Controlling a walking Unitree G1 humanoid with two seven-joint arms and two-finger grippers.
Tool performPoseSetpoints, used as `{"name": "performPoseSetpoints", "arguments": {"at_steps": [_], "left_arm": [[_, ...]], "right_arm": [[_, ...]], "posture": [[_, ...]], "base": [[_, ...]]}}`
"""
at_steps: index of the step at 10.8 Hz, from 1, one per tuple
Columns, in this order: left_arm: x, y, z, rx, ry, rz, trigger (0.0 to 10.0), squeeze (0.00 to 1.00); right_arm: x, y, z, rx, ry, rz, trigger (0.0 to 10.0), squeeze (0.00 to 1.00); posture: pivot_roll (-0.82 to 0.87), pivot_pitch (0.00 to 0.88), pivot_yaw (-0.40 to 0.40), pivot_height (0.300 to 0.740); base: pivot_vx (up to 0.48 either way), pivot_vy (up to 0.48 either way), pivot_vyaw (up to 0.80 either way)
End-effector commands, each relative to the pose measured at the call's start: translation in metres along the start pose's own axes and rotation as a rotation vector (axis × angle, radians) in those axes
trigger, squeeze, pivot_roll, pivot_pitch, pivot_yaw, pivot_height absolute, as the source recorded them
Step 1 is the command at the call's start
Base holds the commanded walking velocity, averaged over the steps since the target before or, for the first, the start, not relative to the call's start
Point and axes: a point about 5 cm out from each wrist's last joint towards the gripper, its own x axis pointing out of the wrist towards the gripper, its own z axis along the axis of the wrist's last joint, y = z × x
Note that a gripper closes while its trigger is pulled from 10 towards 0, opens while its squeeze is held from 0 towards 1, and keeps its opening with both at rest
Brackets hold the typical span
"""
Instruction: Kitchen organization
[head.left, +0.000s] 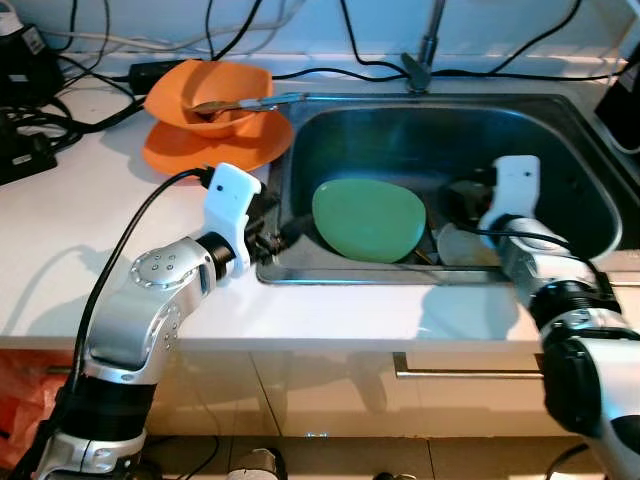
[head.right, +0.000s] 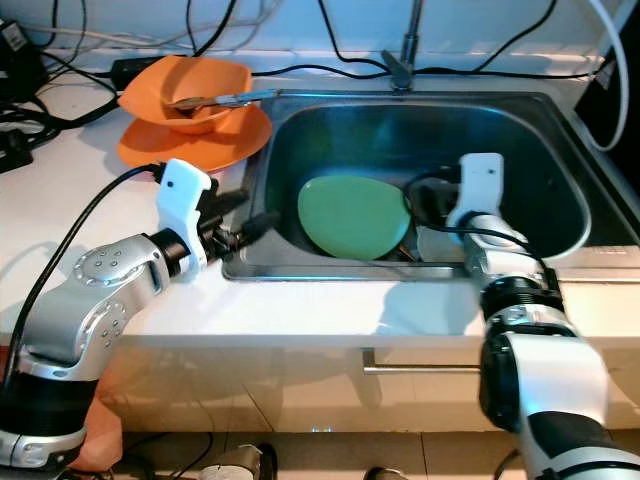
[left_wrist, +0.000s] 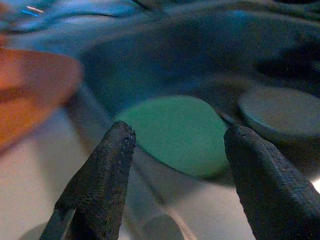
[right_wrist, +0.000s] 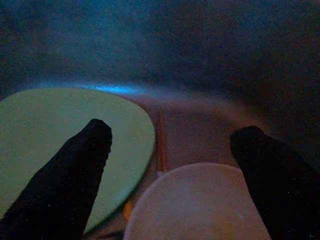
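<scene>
Sink (head.left: 560, 130) holds the work: a green plate (head.left: 368, 220) lies near the front wall, tilted, its long axis running roughly 9 to 3 o'clock in the head views, and a pale round dish (head.left: 462, 246) sits just beside it toward 3 o'clock. Left gripper (head.left: 283, 236) hovers at the sink's front-left rim, jaws spread wide and holding nothing, with the plate's near edge off toward 3 o'clock from its tips. Right gripper (right_wrist: 170, 145) is down inside the basin, also wide open and empty, over the pale dish, the plate off toward its 9 o'clock. By my judgement the right arm is nearer both dishes, though the left faces the plate's edge more squarely. An orange bowl (head.left: 212, 95) with a utensil rests on an orange plate (head.left: 185, 152) on the counter (head.left: 60, 230) at 11 o'clock. Right wrist view shows chopstick-like sticks (right_wrist: 161, 142) lying between plate and dish; the head views barely show them.
</scene>
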Motion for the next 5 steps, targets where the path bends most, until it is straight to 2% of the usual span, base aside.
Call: {"name": "performPoseSetpoints", "arguments": {"at_steps": [1,2,3,5], "left_arm": [[-0.001,0.013,0.009,0.011,-0.048,0.088,10.0,0.00],[0.000,0.023,0.013,0.005,-0.082,0.161,10.0,0.00],[-0.001,0.034,0.018,-0.007,-0.108,0.233,10.0,0.00],[-0.004,0.062,0.013,-0.016,-0.085,0.388,10.0,0.00]], "right_arm": [[0.000,0.005,0.002,0.028,-0.044,0.023,10.0,0.15],[-0.001,0.013,0.010,0.037,-0.115,0.059,10.0,0.00],[-0.004,0.021,0.017,0.070,-0.170,0.095,10.0,0.00],[-0.020,0.043,0.019,0.116,-0.296,0.123,10.0,0.00]], "posture": [[0.17,0.088,0.018,0.740],[0.16,0.068,0.010,0.740],[0.16,0.077,0.005,0.740],[0.15,0.071,0.025,0.740]], "base": [[0.000,0.000,0.00],[0.000,0.000,0.00],[0.000,0.000,0.00],[0.000,0.000,0.00]]}}
